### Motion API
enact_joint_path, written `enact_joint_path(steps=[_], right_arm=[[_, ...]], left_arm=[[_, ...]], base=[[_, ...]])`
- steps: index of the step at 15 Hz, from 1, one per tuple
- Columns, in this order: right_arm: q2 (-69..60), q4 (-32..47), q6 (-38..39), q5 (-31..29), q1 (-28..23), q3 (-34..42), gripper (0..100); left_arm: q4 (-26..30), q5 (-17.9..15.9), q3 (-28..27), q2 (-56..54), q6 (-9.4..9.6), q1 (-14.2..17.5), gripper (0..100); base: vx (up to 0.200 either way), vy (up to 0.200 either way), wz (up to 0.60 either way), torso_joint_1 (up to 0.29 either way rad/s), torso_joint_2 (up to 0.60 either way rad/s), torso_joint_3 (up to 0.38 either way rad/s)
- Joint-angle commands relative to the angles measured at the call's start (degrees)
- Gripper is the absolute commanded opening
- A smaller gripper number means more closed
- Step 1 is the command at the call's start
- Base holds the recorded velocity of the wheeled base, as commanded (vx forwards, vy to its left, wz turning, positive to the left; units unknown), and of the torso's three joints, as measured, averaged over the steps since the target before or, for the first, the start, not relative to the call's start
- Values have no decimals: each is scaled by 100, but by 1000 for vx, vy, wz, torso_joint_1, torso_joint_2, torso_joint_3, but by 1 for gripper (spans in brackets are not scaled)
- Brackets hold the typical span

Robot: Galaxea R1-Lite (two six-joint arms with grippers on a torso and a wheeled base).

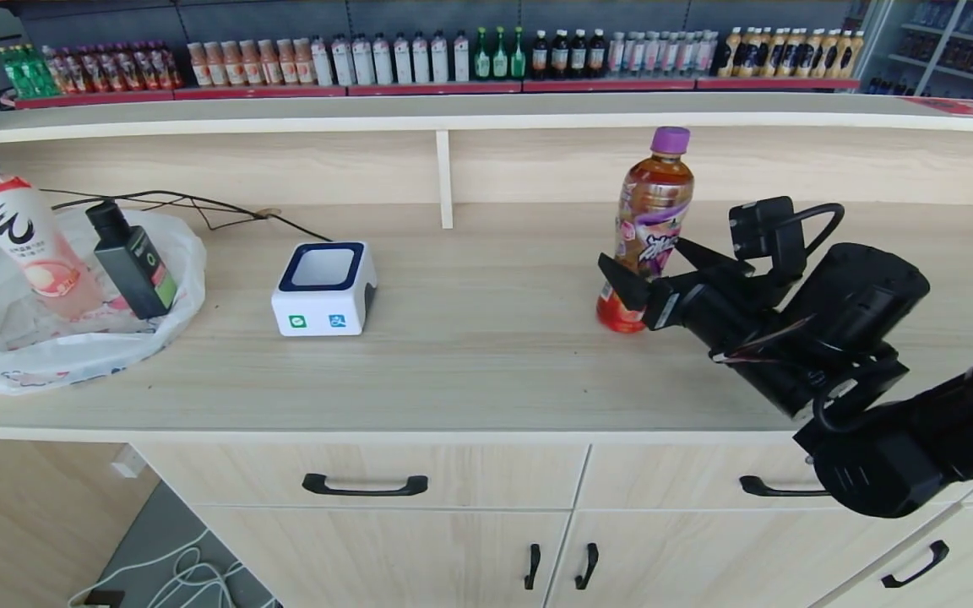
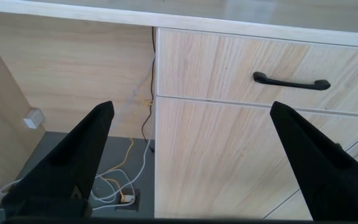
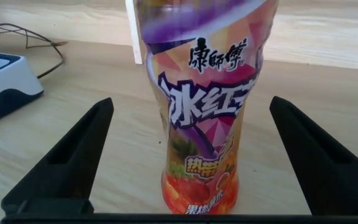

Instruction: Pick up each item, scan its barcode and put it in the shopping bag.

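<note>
Right end effector (image 1: 640,253) apparently straddles purple-labelled bottle (image 1: 655,194).

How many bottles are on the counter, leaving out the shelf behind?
3. A pink bottle and a dark bottle sit in the bag at the left of the counter; a tea bottle stands inside the open right gripper. The bag's folds could hide more.

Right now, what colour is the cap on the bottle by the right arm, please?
Purple cap, head view best.
</note>
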Motion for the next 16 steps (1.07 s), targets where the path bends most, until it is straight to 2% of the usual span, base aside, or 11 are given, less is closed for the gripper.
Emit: enact_joint_path(steps=[1, 10, 16], right_arm=[[265, 40, 0, 10, -61, -251, 100], [713, 576, -44, -104, -52, -1270, 100], [740, 576, -105, -113, -26, -1279, 100]], left_arm=[[0, 0, 0, -2, -4, 1, 100], [0, 0, 0, -2, -12, 1, 100], [0, 0, 0, -2, -12, 1, 100]], base=[[0, 0, 0, 0, 0, 0], [0, 0, 0, 0, 0, 0], [0, 0, 0, 0, 0, 0]])
